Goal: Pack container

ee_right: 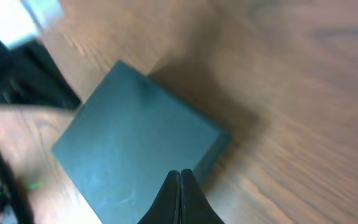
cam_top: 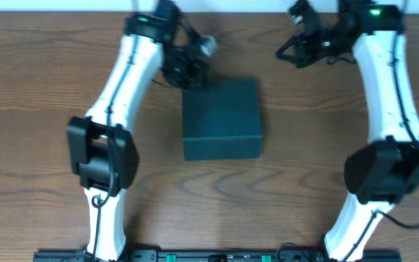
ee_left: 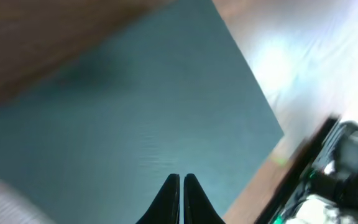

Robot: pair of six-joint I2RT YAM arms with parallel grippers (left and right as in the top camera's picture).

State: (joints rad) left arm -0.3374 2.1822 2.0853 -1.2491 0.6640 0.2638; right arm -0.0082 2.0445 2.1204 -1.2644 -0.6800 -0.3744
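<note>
The container (cam_top: 220,116) is a dark teal square box that sits in the middle of the table with its lid down. My left gripper (cam_top: 190,76) hovers at its back left corner with its jaws pressed together and nothing between them. In the left wrist view the lid (ee_left: 135,112) fills most of the picture beyond the shut gripper (ee_left: 181,178). My right gripper (cam_top: 291,49) hangs at the back right, apart from the box, also shut and empty. The right wrist view shows the box (ee_right: 129,143) beyond the shut gripper (ee_right: 180,172).
The wooden table (cam_top: 304,182) surrounds the box. Both arm bases stand at the front edge, left (cam_top: 100,218) and right (cam_top: 355,218). The left arm's dark wrist (ee_right: 23,74) shows beside the box in the right wrist view.
</note>
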